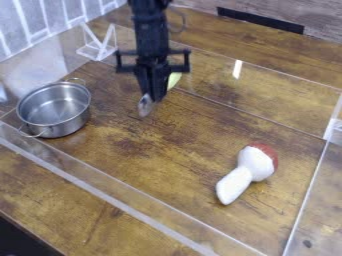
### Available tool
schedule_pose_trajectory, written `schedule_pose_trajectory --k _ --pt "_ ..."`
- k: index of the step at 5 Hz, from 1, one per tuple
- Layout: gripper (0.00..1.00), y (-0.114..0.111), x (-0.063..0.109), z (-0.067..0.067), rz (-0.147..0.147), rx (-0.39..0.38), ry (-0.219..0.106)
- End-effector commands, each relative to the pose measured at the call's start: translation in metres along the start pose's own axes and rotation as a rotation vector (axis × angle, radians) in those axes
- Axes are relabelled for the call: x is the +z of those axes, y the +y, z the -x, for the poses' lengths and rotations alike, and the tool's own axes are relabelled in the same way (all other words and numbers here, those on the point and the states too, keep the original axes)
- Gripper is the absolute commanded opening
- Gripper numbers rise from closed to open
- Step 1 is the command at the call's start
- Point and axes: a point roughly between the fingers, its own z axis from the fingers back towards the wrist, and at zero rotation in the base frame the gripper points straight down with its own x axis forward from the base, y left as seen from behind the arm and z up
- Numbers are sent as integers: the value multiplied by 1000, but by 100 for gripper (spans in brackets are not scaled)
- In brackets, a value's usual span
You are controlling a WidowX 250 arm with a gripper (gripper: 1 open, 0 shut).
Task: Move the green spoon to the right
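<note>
Tool grips green spoon above open tabletop.

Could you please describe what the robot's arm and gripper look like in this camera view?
The arm is a slim black column of matte links coming down from the top edge. It ends in a black gripper with a horizontal crossbar and two thin, dark fingers below it. No markings or cables are legible; the picture is too blurred to show finer details.

The pot sits left, the mushroom-shaped object right.
</note>
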Motion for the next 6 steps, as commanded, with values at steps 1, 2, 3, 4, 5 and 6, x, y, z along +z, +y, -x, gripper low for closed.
schedule_pose_trajectory --k 1,2,3,4,5,6 --pt "0 5 56 -6 21 -54 -111" --pt "100 -7 48 -5 20 -11 -111" --pt "100 -18 42 -5 17 32 -112" --pt "100 -10 29 -6 11 88 -106" --pt "100 -2 16 -7 4 143 -101" --pt "100 0 7 -18 -4 215 -96"
